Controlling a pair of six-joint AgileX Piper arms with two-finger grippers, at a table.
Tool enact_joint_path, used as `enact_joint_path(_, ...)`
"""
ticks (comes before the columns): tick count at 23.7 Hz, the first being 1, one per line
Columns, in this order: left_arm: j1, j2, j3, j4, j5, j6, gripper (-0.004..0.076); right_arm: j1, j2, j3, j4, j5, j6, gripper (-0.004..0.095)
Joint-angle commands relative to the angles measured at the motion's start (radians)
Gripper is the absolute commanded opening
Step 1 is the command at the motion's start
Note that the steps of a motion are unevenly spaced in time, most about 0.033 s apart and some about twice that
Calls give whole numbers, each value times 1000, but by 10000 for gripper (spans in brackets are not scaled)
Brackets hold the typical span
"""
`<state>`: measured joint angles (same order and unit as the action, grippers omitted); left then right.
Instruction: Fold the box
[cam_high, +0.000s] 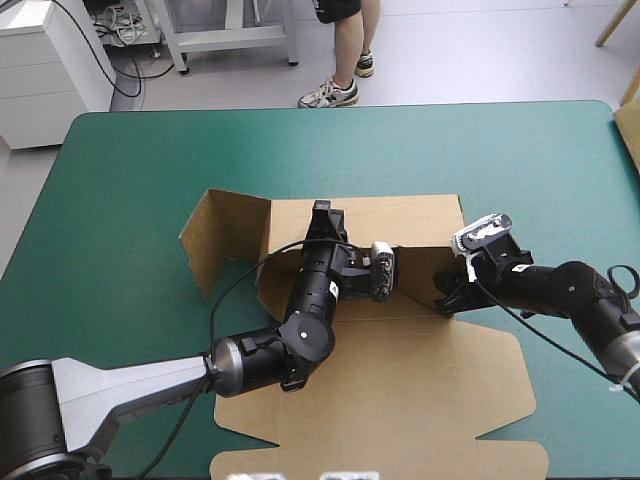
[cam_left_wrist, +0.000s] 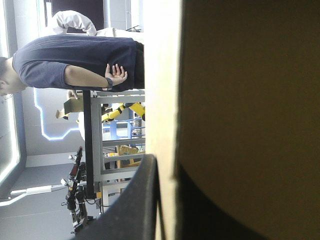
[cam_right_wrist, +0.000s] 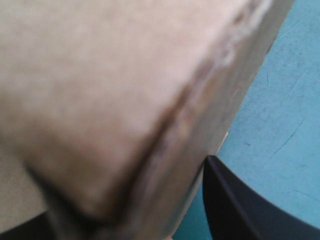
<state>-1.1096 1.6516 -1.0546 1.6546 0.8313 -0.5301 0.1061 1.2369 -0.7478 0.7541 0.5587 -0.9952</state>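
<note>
The brown box (cam_high: 400, 390) lies mid-table, its wide front panel flat and its back wall (cam_high: 380, 215) raised. A side flap (cam_high: 222, 240) stands up at the left. My left gripper (cam_high: 322, 215) reaches over the box to the back wall's top edge. In the left wrist view it (cam_left_wrist: 167, 165) is shut on the box, the board's pale edge (cam_left_wrist: 160, 100) running between the black fingers (cam_left_wrist: 137, 200). My right gripper (cam_high: 447, 298) sits at the raised right wall. In the right wrist view it (cam_right_wrist: 125, 200) is half open around the box's wall, with brown board (cam_right_wrist: 110, 90) filling the view beside one finger (cam_right_wrist: 240, 205).
The teal-green cover (cam_high: 130, 170) shows bare around the box on the left, far and right sides. A pale tan edge (cam_high: 628, 135) shows at the table's right edge. The box's front flaps (cam_high: 500, 455) reach almost to the near edge.
</note>
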Motion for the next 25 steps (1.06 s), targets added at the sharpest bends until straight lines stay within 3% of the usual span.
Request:
enact_joint_path(1, 1, -22, -11, -52, 23, -26, -8, 6, -12, -31, 28, -10, -1, 438)
enact_joint_path(7, 1, -22, -11, -52, 5, -26, -8, 6, -12, -31, 53, -15, -42, 353)
enact_joint_path(10, 1, -22, -11, -52, -16, -26, -8, 6, -12, -31, 79, -45, -33, 199)
enact_joint_path(11, 1, -22, -11, -52, -20, -26, -8, 6, -12, -31, 94, -53, -35, 47)
enact_joint_path(12, 1, -22, -11, -52, -20, -26, -8, 8, -12, -31, 99, -61, -35, -9)
enact_joint_path(16, 1, -16, -11, -44, -20, -26, -8, 79, -12, -31, 77, -173, 12, 3)
enact_joint_path(20, 1, -16, -11, -44, -20, -26, -8, 181, -12, -31, -234, -273, 343, 3)
enact_joint_path(25, 1, -16, -11, -44, -17, -26, -8, 207, -12, -31, -435, -293, 561, 2)
